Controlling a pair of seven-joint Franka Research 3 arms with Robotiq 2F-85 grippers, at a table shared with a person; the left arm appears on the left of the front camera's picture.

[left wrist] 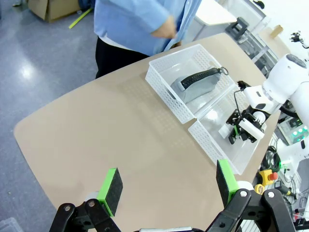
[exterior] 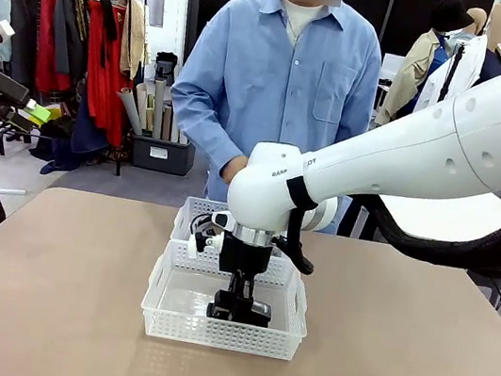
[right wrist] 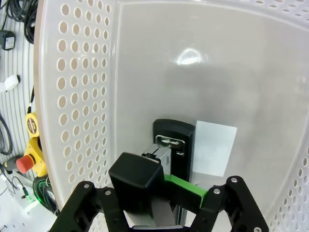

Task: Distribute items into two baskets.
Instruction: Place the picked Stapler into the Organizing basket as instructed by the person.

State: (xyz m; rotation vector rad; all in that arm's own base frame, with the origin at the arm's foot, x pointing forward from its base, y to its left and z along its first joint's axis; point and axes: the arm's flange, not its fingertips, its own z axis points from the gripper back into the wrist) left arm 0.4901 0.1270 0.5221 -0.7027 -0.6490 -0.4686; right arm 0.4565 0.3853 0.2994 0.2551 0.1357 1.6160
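The right gripper [right wrist: 166,193] reaches down into the nearer shallow white perforated plastic basket [exterior: 164,313], jaws closed around a small black stapler [right wrist: 169,159] on its floor. The left gripper [left wrist: 166,186] hangs above the table, jaws wide apart, empty.

baskets [exterior: 171,314]: white, perforated | stapler [right wrist: 174,145]: black | band [left wrist: 200,77]: black | table [exterior: 44,289]: tan

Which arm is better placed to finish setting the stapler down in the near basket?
The right: its gripper is down inside the near basket, fingers around the stapler. The left gripper hovers open, away from both baskets.
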